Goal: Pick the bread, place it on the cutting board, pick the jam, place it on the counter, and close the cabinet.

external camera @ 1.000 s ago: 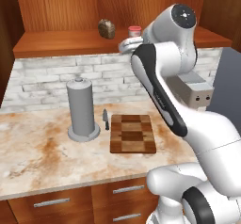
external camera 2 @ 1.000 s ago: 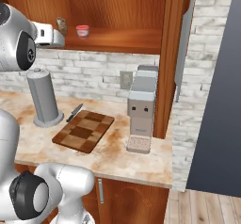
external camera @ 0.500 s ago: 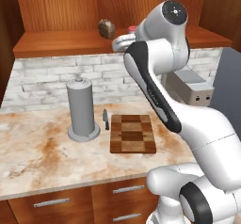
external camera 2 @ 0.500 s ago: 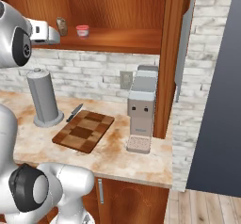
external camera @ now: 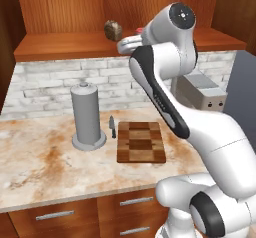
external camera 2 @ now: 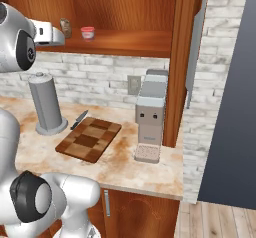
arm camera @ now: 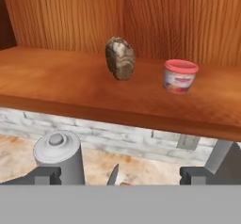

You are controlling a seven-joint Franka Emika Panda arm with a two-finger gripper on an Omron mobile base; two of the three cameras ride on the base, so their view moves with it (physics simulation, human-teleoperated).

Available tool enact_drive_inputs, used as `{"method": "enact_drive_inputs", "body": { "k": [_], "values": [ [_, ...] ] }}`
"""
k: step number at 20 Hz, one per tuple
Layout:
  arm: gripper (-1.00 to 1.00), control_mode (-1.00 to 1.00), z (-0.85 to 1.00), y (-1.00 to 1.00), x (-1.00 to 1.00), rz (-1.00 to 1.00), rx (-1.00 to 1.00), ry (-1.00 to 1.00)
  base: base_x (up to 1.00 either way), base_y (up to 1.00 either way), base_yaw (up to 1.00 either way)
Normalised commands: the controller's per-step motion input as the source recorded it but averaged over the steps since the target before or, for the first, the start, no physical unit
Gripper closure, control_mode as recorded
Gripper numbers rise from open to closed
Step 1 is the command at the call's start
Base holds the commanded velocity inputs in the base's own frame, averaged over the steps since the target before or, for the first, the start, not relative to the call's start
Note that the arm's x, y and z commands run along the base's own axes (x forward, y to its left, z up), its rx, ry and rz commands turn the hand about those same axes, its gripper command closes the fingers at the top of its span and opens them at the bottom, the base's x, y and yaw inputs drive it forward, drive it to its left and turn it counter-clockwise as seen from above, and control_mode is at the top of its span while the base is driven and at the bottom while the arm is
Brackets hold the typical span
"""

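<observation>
While fingers (arm camera: 120,175) stand wide apart, empty | bread (arm camera: 120,58) ahead on cabinet shelf (arm camera: 56,84) | jam (arm camera: 180,76) beside it

White brick backsplash (external camera: 55,84); wood plank floor (external camera 2: 220,221); possibly outlet (external camera 2: 133,85).

Left base view: taken from behind and left of the arm, looking forward and down over the counter (external camera: 45,162) toward the open cabinet (external camera: 75,12) shelf. Right base view: taken from behind and right of the arm, facing the same wall from farther right, so the cabinet's side panel and the brick wall end fall within it. Both share the board (external camera: 141,142), the grey cylinder (external camera: 87,114), the shelf with the bread (external camera: 113,30), and the counter. Hand view: much nearer, level with the shelf, facing the cabinet's back panel, with the bread and the jam (arm camera: 179,76) ahead and the cylinder below.
</observation>
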Motion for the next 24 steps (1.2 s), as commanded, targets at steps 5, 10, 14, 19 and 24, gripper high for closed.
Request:
{"method": "enact_drive_inputs", "body": {
  "k": [5, 10, 14, 19, 24],
  "values": [
    [-1.0, -1.0, 0.0, 0.07, 0.29, 0.0, 0.0, -0.01, 0.0, 0.0, 0.0],
    [-1.0, -1.0, 0.0, 0.07, 0.28, 0.0, 0.0, 0.0, 0.0, 0.0, 0.0],
    [-1.0, -1.0, 0.0, 0.1, 0.47, 0.0, 0.0, 0.0, 0.0, 0.0, 0.0],
    [-1.0, -1.0, 0.0, 0.06, 0.44, 0.0, 0.0, 0.0, 0.0, 0.0, 0.0],
    [-1.0, -1.0, 0.0, 0.05, 0.43, 0.0, 0.0, 0.0, 0.0, 0.0, 0.0]
  ]
}}
